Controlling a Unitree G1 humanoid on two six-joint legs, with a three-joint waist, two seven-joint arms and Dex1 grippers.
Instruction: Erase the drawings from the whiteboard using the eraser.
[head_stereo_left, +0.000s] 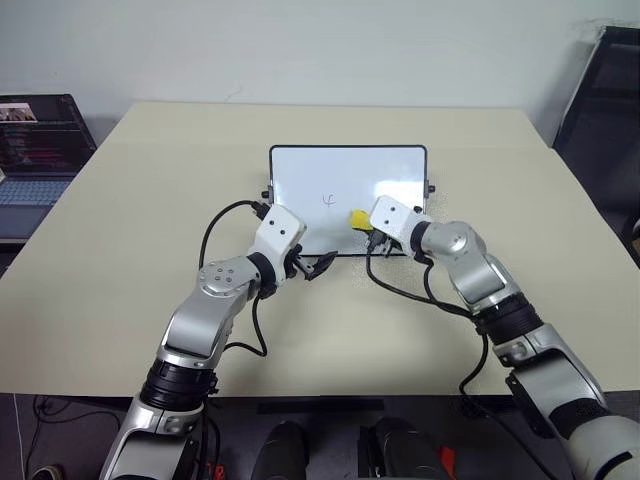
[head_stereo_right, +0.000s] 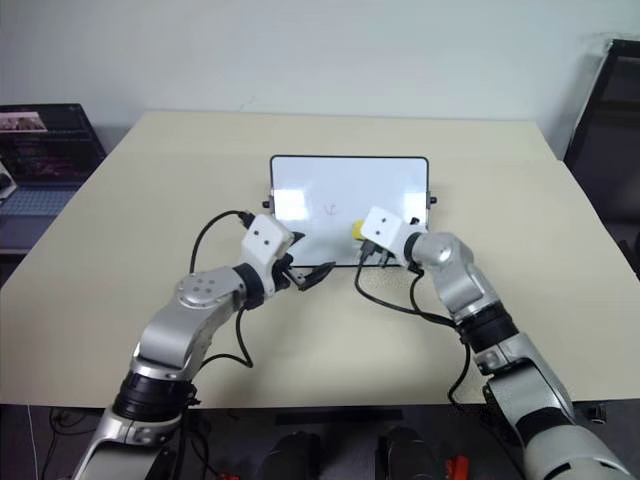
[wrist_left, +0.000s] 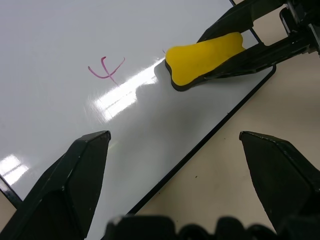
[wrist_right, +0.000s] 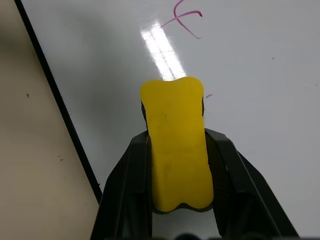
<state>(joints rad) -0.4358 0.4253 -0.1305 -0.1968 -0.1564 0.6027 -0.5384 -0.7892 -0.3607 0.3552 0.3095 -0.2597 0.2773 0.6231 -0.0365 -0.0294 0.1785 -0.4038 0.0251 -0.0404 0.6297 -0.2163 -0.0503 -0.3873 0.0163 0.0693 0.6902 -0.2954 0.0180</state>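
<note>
Right gripper (wrist_right: 177, 165) has its two black fingers pinched tight on the yellow eraser (wrist_right: 176, 145), dark underside flat against the whiteboard (head_stereo_left: 345, 170), near the board's near edge and a little right of centre. Just to the eraser's left and slightly farther sits one thin pink squiggle of the drawings (wrist_left: 106, 70), untouched. A tiny pink fleck (wrist_right: 208, 95) lies right beside the eraser's tip. Left gripper (head_stereo_left: 312, 266) hangs with fingers spread wide and empty, at the board's near-left edge on the beige table (head_stereo_left: 150, 200).

bright, even light, glare on whiteboard (head_stereo_left: 300, 170)
</note>
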